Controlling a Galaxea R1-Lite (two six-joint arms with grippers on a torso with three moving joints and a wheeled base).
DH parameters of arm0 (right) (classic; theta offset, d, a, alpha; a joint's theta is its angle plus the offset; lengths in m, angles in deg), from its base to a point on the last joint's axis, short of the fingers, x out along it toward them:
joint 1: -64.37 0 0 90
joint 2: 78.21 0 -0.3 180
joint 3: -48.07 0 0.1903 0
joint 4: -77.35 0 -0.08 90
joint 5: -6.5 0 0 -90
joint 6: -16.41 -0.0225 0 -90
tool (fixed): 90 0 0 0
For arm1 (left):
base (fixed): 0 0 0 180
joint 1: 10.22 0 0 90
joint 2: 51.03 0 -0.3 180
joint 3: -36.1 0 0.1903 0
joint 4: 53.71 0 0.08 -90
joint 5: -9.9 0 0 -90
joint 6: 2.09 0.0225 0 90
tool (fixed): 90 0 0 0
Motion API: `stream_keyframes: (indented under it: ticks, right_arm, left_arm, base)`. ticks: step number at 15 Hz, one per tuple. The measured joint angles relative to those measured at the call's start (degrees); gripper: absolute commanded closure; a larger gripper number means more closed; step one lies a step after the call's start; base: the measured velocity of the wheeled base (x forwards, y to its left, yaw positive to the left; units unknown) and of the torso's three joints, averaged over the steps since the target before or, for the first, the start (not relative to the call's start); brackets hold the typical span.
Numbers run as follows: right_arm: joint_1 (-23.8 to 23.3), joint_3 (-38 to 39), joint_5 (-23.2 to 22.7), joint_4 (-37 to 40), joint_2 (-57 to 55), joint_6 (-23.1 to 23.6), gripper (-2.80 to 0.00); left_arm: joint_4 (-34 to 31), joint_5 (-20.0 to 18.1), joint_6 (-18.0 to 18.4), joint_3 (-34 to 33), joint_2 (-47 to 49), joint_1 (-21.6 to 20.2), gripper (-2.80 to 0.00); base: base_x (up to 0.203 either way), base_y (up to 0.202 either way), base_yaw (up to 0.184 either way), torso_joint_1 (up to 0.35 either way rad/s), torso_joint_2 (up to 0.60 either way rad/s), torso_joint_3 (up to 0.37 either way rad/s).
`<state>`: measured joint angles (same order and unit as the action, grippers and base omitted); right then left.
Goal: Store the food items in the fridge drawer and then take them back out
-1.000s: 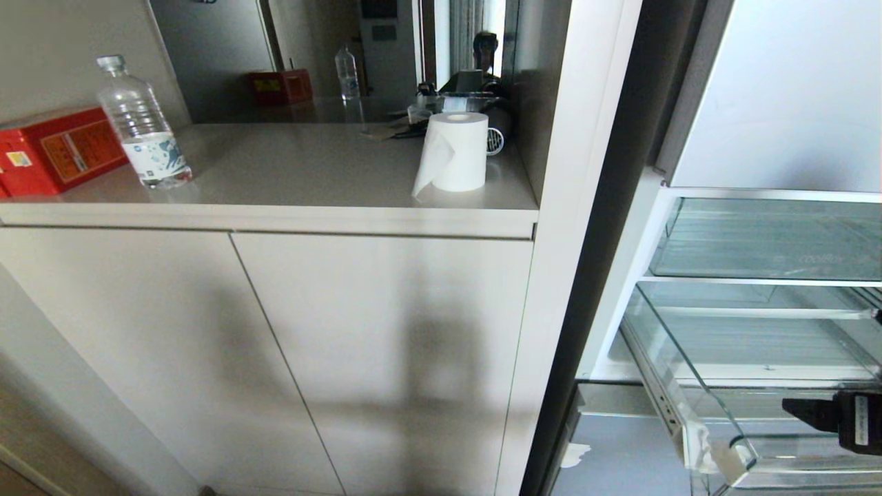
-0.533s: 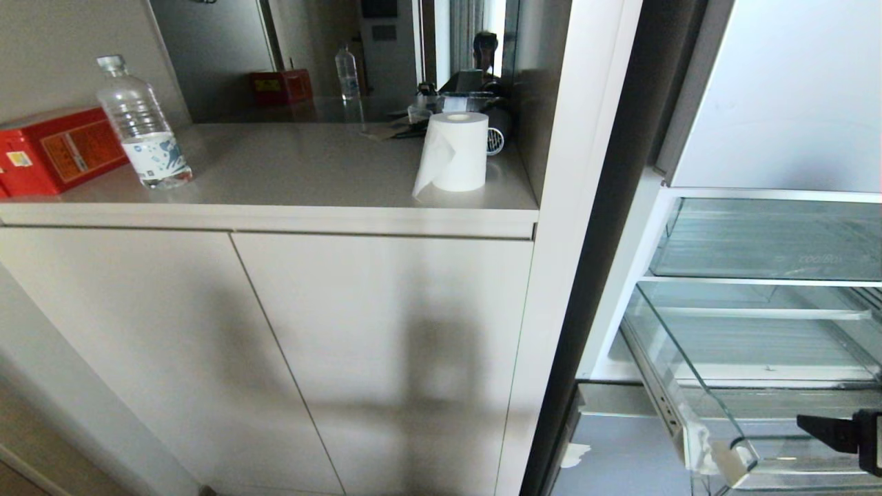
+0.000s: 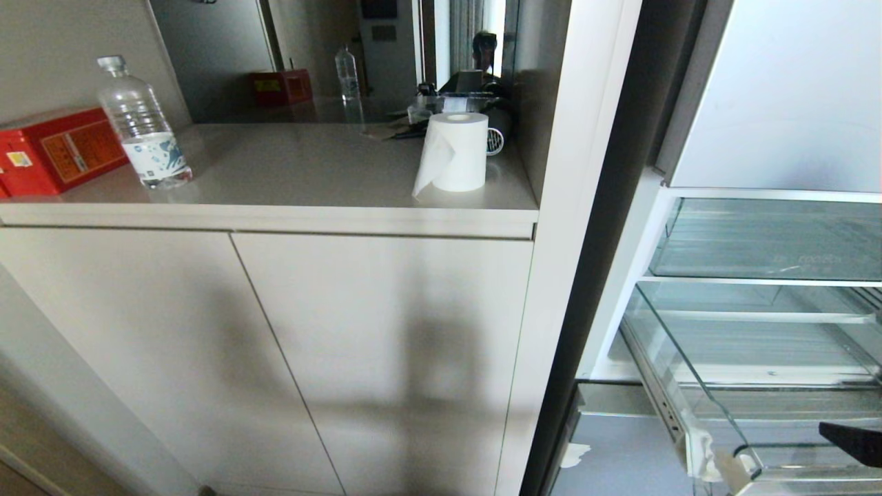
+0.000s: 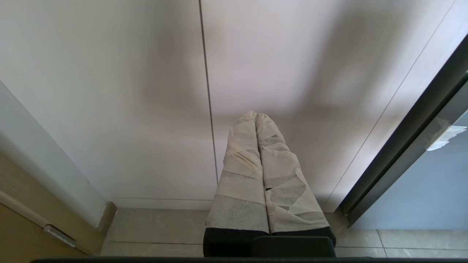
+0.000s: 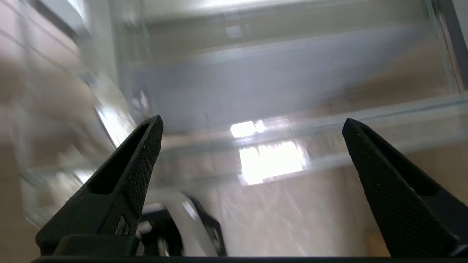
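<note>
While the right hand (image 5: pixel 252 124) hangs with fingers wide apart and empty just beside the fridge drawer (image 3: pixel 696 386), a careless reach could knock its clear front lip.

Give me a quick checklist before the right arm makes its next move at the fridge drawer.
1. Fridge drawer pulled out: ok.
2. Right gripper open, nothing between its fingers: ok.
3. Food items visible in any view: not ok, none show.
4. Drawer contents: cannot tell; the visible part looks bare, the rest is cut off.
5. Left gripper shut, parked low by the cabinet doors, out of the way: ok.
</note>
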<state>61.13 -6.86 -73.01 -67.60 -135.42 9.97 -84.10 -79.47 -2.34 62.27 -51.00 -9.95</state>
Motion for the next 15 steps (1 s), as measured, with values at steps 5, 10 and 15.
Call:
stream_keyframes:
  ticks: [5, 10, 15]
  right_arm:
    - [0.09, 0.2, -4.64, -11.61, -0.09, -3.14, -2.8]
    - [0.2, 2.28, -5.06, -10.58, 11.77, -3.22, 0.0]
    - [0.33, 5.41, -10.13, -4.56, 31.98, -1.08, 0.0]
  left_arm:
    - [-0.03, 0.0, 0.0, 0.0, 0.0, 0.0, 0.0]
    - [-0.05, 0.01, 0.0, 0.0, 0.0, 0.0, 0.0]
    - [-0.02, 0.0, 0.0, 0.0, 0.0, 0.0, 0.0]
  base:
    - [0.0, 0.0, 0.0, 0.0, 0.0, 0.0]
    - [0.0, 0.0, 0.0, 0.0, 0.0, 0.0]
    - [0.0, 0.0, 0.0, 0.0, 0.0, 0.0]
